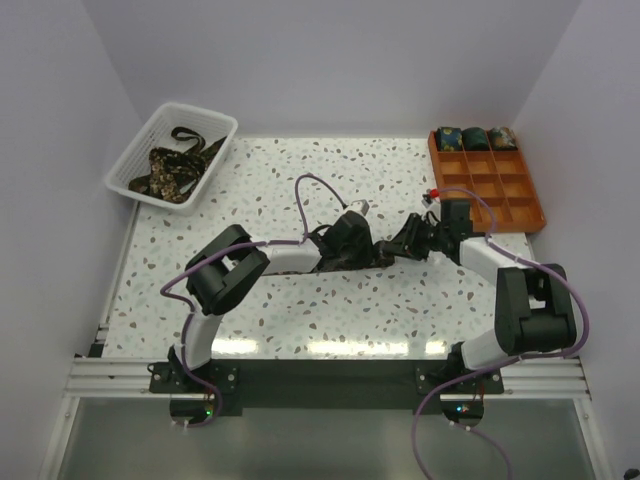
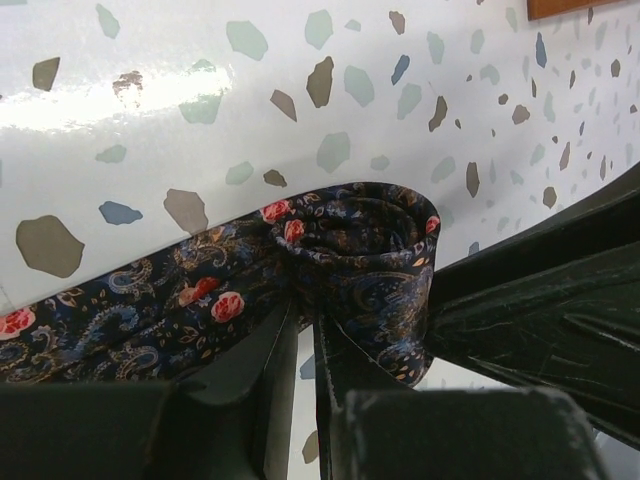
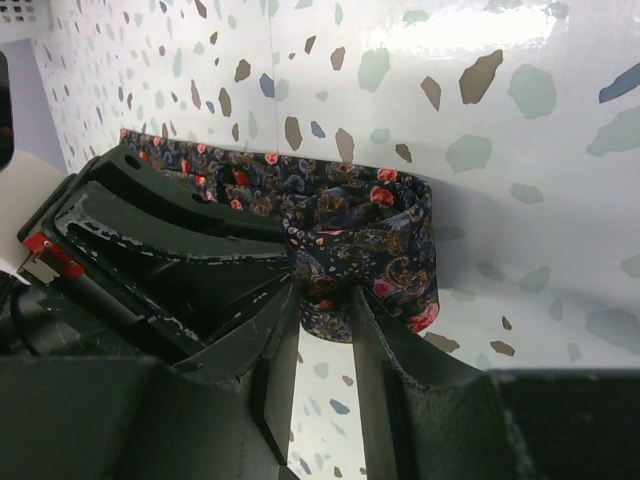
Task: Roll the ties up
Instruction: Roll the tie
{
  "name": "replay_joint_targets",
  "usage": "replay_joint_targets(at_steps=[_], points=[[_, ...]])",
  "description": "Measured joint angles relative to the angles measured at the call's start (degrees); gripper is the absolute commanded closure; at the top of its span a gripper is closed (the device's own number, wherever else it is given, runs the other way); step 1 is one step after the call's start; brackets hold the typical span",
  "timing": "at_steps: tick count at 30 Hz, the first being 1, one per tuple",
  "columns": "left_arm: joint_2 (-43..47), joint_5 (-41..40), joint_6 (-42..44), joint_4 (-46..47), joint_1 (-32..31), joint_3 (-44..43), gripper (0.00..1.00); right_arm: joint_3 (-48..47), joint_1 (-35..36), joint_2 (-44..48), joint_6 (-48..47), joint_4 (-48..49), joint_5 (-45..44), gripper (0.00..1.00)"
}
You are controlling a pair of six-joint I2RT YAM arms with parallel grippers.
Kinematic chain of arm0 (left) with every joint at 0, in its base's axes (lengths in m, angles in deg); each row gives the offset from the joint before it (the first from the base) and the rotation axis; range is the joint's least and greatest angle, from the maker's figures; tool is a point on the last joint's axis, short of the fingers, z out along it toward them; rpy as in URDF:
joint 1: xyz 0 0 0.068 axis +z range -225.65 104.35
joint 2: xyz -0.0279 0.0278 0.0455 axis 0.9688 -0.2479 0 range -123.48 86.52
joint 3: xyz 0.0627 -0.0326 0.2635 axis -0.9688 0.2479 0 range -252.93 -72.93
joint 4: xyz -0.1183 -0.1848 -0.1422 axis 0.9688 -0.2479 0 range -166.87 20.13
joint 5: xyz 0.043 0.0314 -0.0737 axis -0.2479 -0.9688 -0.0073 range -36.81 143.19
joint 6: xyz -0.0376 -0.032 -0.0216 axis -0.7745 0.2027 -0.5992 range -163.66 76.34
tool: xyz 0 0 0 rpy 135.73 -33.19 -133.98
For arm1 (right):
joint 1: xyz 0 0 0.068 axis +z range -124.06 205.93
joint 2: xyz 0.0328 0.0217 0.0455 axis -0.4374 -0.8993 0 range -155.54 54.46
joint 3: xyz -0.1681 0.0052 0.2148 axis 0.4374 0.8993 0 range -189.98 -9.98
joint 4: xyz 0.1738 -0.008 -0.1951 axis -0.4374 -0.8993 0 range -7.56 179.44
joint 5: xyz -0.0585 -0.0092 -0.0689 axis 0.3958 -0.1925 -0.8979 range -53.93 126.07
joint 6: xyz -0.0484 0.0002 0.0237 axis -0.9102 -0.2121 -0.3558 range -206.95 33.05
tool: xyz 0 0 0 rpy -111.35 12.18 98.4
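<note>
From above, the speckled worktop (image 1: 300,180) carries a white basket (image 1: 130,160) of loose ties (image 1: 172,168) at the far left. At the far right an orange tray (image 1: 520,200) holds three rolled ties (image 1: 476,138) in its back row. In the middle the left claw (image 1: 368,248) and right claw (image 1: 398,245) meet over a tie (image 1: 383,256) lying left to right.

The left wrist view shows that claw (image 2: 305,330) pinching the floral roll, whose flat tail runs off lower left.

The right wrist view shows its claw (image 3: 325,320) pressed onto the roll's near end.
</note>
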Motion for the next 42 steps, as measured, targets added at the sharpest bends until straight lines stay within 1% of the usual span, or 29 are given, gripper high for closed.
replay_joint_targets(at_steps=[3, 5, 10, 15, 19, 20, 23, 26, 29, 33, 36, 42], points=[[0.00, -0.17, 0.02, -0.44, 0.00, 0.00, 0.82, -0.02, 0.66, 0.00, 0.20, 0.09, -0.04, 0.71], [0.00, -0.22, 0.07, -0.68, 0.00, 0.00, 0.78, -0.02, 1.18, 0.00, 0.33, 0.09, -0.22, 0.72], [0.00, -0.90, 0.04, -1.11, 0.09, 0.48, 0.75, -0.02, 2.27, -0.11, 0.42, 0.11, -0.85, 0.78], [0.39, -1.22, 0.07, -0.98, 0.11, 0.92, 0.74, -0.02, 3.28, -0.24, 0.61, 0.09, -2.23, 0.80], [0.81, -1.49, 0.11, -1.22, 0.11, 1.20, 0.68, -0.15, 3.65, -0.52, 0.55, 0.02, -3.21, 0.80], [1.09, -1.62, 0.11, -1.29, 0.11, 1.49, 0.65, -0.17, 3.74, -0.52, 0.55, -0.02, -3.30, 0.80], [2.25, -2.10, 0.20, -1.60, 0.15, 2.60, 0.63, -0.46, 4.13, -0.63, 0.37, -0.33, -3.58, 0.80], [3.41, -2.29, 0.26, -1.90, 0.26, 3.82, 0.63, -0.76, 4.55, -1.18, 0.35, -0.39, -3.69, 0.80], [3.96, -2.29, 0.28, -1.86, 0.37, 4.48, 0.69, -0.85, 4.92, -1.27, 0.35, -0.48, -4.09, 0.80], [3.93, -2.27, 0.74, -1.81, 0.37, 4.44, 0.70, -1.44, 5.22, -1.27, 0.31, -0.90, -4.59, 0.80], [3.72, -2.23, 1.29, -1.88, 0.37, 3.93, 0.72, -1.44, 5.22, -1.27, 0.24, -1.05, -4.79, 0.80], [1.22, -1.92, 1.86, -1.84, 0.44, 1.11, 0.72, -2.01, 5.22, -1.27, 0.09, -1.44, -5.77, 0.80]])
